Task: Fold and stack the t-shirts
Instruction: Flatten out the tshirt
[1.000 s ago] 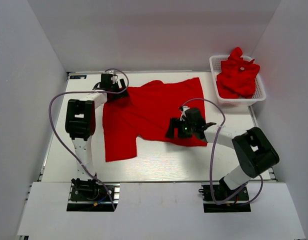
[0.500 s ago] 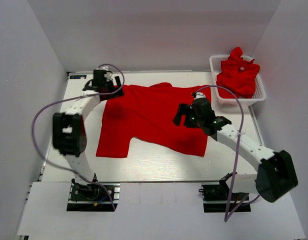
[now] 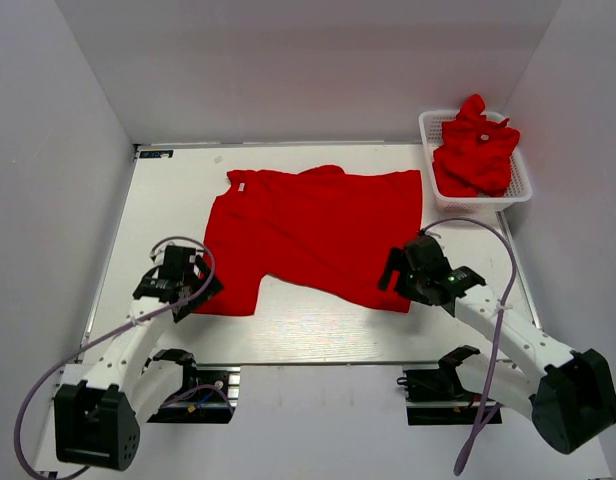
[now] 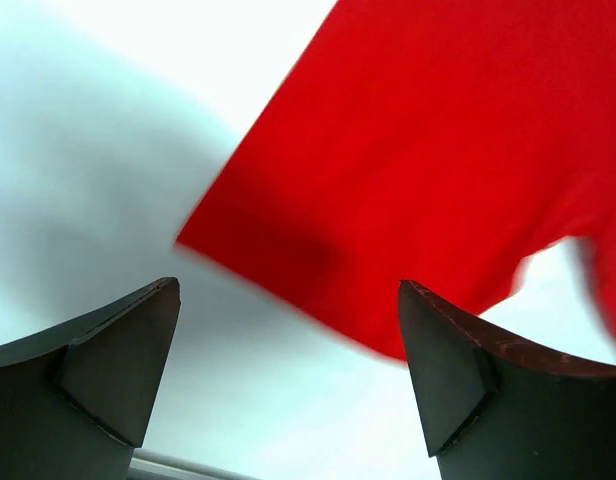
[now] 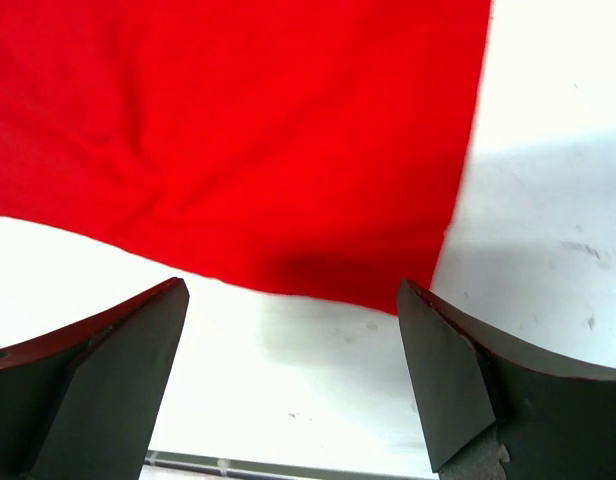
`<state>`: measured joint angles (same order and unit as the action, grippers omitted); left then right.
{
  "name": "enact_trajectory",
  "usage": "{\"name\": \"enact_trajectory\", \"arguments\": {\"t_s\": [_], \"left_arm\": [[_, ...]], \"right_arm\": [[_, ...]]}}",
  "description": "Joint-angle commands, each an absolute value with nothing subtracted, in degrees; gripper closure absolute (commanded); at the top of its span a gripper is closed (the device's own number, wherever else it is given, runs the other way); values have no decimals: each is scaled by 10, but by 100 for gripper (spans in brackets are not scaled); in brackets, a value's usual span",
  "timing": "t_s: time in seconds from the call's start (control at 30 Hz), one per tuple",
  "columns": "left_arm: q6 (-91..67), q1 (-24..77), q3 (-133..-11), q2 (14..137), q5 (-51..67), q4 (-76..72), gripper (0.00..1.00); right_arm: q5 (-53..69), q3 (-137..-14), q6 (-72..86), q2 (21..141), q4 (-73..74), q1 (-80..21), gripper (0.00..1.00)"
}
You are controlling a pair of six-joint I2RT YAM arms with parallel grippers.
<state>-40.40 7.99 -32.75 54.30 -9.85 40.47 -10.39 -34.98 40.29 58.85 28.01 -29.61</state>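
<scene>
One red t-shirt [image 3: 313, 230] lies spread flat on the white table [image 3: 318, 330], collar at the back left. More red t-shirts [image 3: 476, 152] are heaped in the basket. My left gripper [image 3: 178, 285] stands open just off the shirt's near left corner [image 4: 288, 260], nothing between its fingers. My right gripper [image 3: 406, 278] is open at the shirt's near right corner [image 5: 388, 270], over the red cloth, also holding nothing. In both wrist views the red cloth lies just beyond the dark fingertips.
A white mesh basket [image 3: 433, 190] sits at the back right corner. White walls close in the table on three sides. A strip of bare table runs along the near edge in front of the shirt.
The left arm pulled back from the far side of the shirt to its near left corner. The shirt stayed spread flat in about the same place.
</scene>
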Motion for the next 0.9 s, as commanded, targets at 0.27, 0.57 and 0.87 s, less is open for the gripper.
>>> {"name": "enact_trajectory", "arguments": {"t_s": [0.27, 0.57, 0.87], "left_arm": [[-506, 79, -212, 472, -105, 370, 3], [-475, 79, -181, 549, -85, 253, 41], [-447, 84, -203, 568, -86, 222, 100]], "right_arm": [[-138, -287, 470, 486, 337, -287, 10], [-169, -258, 487, 506, 324, -284, 10], [-121, -239, 480, 586, 196, -278, 10]]}}
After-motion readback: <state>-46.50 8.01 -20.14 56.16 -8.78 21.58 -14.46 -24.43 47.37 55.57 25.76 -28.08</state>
